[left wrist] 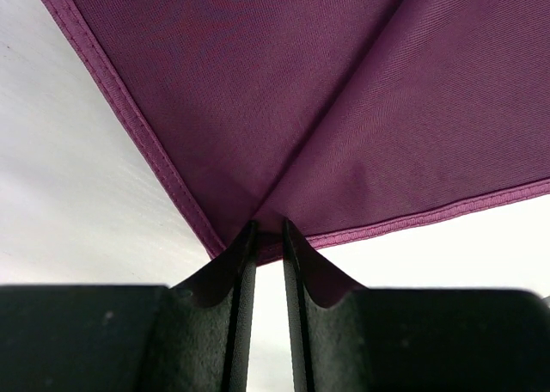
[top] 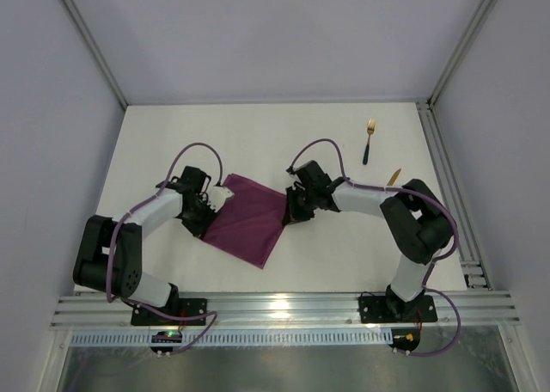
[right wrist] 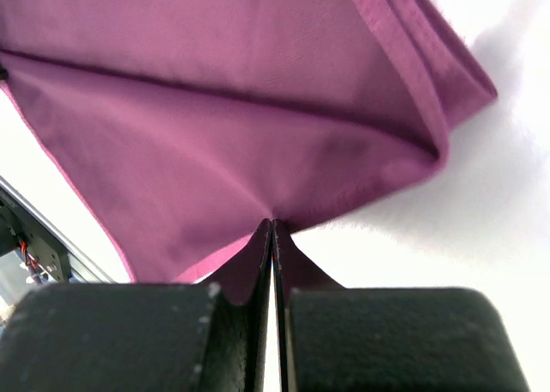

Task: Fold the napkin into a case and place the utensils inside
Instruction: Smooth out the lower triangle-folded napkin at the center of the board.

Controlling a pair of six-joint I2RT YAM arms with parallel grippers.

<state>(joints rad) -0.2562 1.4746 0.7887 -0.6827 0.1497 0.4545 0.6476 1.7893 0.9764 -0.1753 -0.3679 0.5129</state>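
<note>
The left gripper (left wrist: 268,230) enters at six o'clock, its two dark fingers (left wrist: 241,272) nearly together over a hemmed corner of the magenta-purple napkin (left wrist: 301,91). The cloth fans out toward twelve, with a crease running toward one o'clock. White table (left wrist: 69,194) shows at nine and four.

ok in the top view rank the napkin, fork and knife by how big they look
1. napkin, by far the largest
2. fork, small and slim
Unranked: knife. Only its gold tip shows beside the right arm, so it cannot be ranked against the fork.
</note>
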